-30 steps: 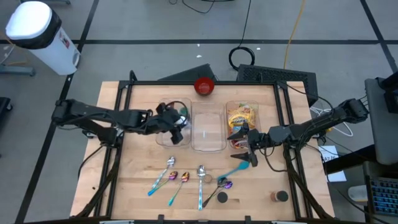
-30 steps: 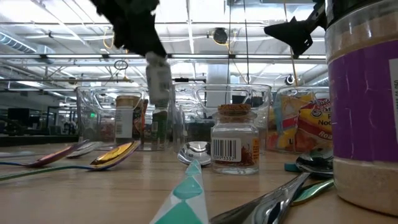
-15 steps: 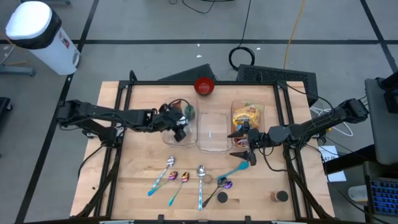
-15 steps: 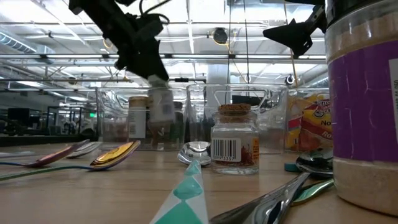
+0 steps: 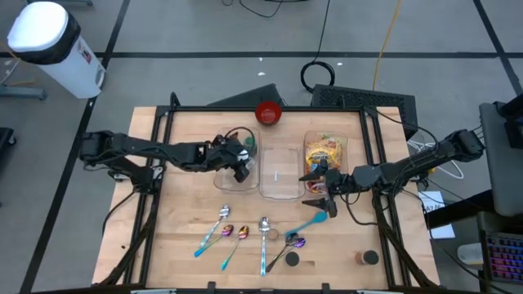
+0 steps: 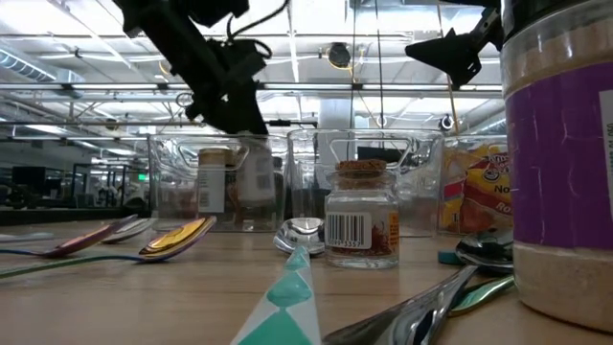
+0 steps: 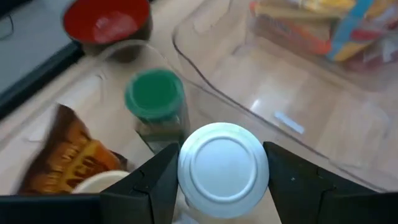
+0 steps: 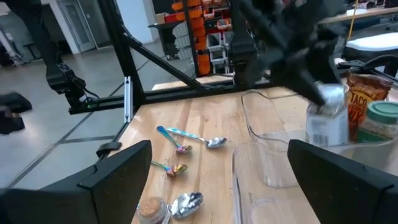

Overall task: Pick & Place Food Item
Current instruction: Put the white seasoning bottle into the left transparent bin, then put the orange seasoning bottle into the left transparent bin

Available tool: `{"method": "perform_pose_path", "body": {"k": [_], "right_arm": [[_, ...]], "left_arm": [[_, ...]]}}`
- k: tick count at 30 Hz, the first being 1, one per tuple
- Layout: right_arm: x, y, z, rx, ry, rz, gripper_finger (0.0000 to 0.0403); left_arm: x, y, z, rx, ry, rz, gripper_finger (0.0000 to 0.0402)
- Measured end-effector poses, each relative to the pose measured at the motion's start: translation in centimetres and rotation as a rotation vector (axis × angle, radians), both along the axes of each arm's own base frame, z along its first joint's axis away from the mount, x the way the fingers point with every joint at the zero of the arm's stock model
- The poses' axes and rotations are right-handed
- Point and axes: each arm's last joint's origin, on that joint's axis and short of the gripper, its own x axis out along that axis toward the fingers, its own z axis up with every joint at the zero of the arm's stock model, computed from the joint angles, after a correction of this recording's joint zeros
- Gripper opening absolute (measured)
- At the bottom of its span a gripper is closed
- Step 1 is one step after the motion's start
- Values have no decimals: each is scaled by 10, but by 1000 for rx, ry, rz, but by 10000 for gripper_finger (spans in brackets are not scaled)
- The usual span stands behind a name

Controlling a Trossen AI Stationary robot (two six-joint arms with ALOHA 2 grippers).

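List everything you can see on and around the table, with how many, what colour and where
Clear bins: three, see-through, side by side mid-table.
White-capped jar: one, held over the left bin.
Green-lidded jar: one, in the left bin.
Snack bags: colourful, in the right bin.
Red bowl: one, far edge.
Spoons: several, shiny and coloured, near side.
Cork-topped jar: one, near side, among the spoons.
White bucket: one, on the floor, far left.
Left gripper: shut on the white-capped jar.
Right gripper: open, beside the right bin.
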Motion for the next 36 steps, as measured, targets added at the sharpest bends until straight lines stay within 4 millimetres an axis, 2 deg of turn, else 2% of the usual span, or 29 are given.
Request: {"method": "perform_pose_path", "body": {"k": [4, 9, 19, 21, 25, 30, 36], "right_arm": [[0, 0, 0, 1, -2, 0, 370], [0, 0, 0, -1, 5, 0, 370], [0, 0, 0, -1, 5, 0, 370], [0, 0, 0, -1, 4, 1, 370], [0, 0, 0, 31, 0, -2, 370], [0, 0, 3, 61, -22, -4, 370], [0, 0, 6, 132, -47, -5, 370]], "left_arm": [[8, 6, -16, -10, 37, 18, 208], [10, 11, -21, -17, 36, 59, 214], [12, 11, -19, -52, 8, 23, 332], [11, 10, -13, -71, -10, 0, 345], [7, 8, 11, -77, -81, -75, 360], [-5, 7, 38, -49, -184, -101, 362], [-11, 1, 53, 26, -226, -173, 356]]}}
